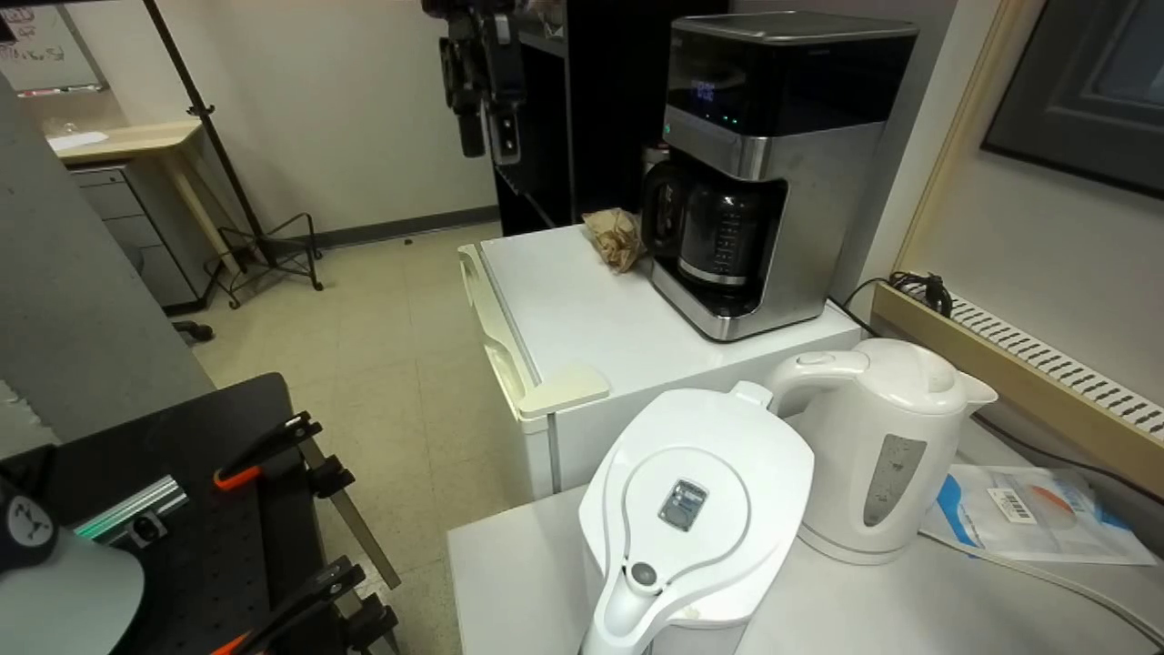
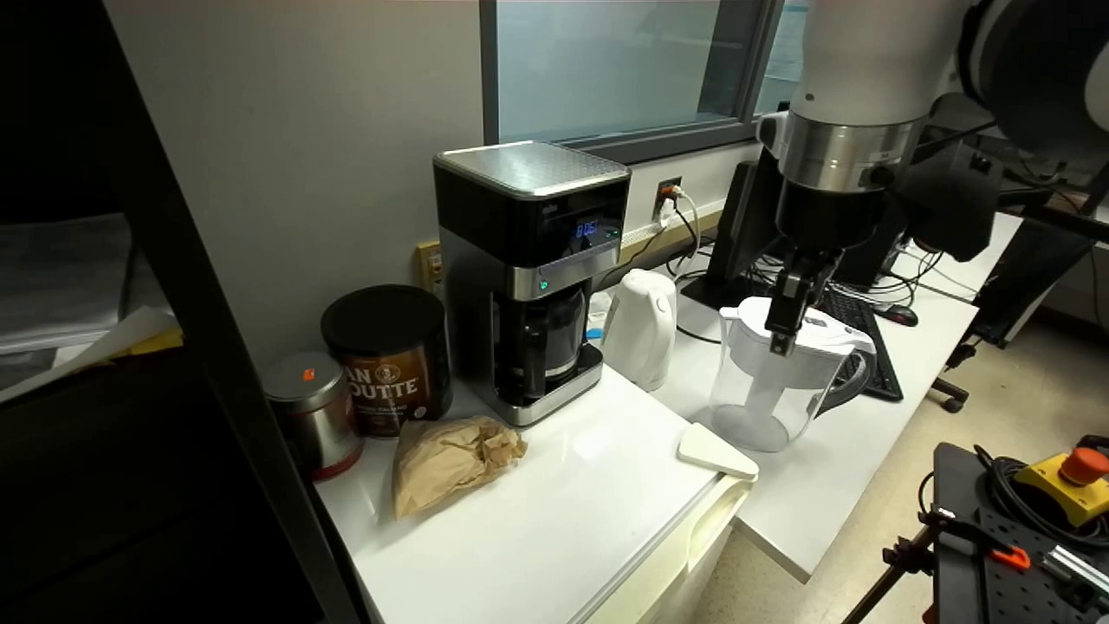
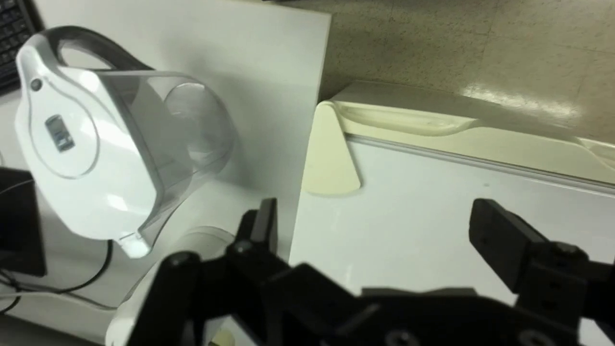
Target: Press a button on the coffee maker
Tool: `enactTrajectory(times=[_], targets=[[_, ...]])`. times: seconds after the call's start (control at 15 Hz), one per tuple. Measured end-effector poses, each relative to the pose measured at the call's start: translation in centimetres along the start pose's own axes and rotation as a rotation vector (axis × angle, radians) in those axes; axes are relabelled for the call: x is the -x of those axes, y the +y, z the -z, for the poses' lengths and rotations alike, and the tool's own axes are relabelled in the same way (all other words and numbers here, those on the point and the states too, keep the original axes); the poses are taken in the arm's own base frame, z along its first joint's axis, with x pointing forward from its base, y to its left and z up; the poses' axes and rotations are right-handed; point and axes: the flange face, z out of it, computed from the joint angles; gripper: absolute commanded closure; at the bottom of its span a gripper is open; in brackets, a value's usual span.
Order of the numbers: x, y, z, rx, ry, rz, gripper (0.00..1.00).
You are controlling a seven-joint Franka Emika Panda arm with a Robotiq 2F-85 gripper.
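Claw (image 3: 375, 225) points down, spread wide, apart from coffee maker (image 2: 530, 276).

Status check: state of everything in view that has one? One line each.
Gripper: open, holding nothing
Coffee maker: on, display lit
Carafe: seated in the machine; contents unclear
White kettle: upright, closed
Filter pitcher: upright, covered
Coffee tin: closed
Metal canister: closed
Paper bag: crumpled
Mini fridge: looks shut
Red stop button: pressed or not, can't tell
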Motion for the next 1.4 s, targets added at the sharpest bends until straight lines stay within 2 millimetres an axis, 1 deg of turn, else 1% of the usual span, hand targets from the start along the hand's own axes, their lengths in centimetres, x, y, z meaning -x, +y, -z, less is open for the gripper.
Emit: enactTrajectory(times=[0.07,0.13,0.2,0.27,0.4,0.47,0.53,0.6,0.8,0.93,1.4], targets=[[-0.3,0.3,-0.2,0.033,0.016,0.015,0.25],[-0.6,0.5,-0.5,0.067,0.032,0.033,0.26],[-0.9,0.7,-0.7,0.1,0.048,0.051,0.32],[-1.2,0.8,-0.9,0.131,0.065,0.069,0.4],[-1.8,1.0,-1.3,0.191,0.104,0.102,0.54],[-2.2,1.0,-1.4,0.221,0.129,0.115,0.63],[-2.5,0.9,-1.6,0.249,0.155,0.127,0.7],[-2.8,0.8,-1.7,0.276,0.181,0.136,0.79],[-3.5,0.5,-1.9,0.348,0.26,0.149,0.98],[-3.9,0.2,-2.1,0.385,0.304,0.149,1.0],[-5.6,-1.1,-2.6,0.458,0.424,0.139,0.99]])
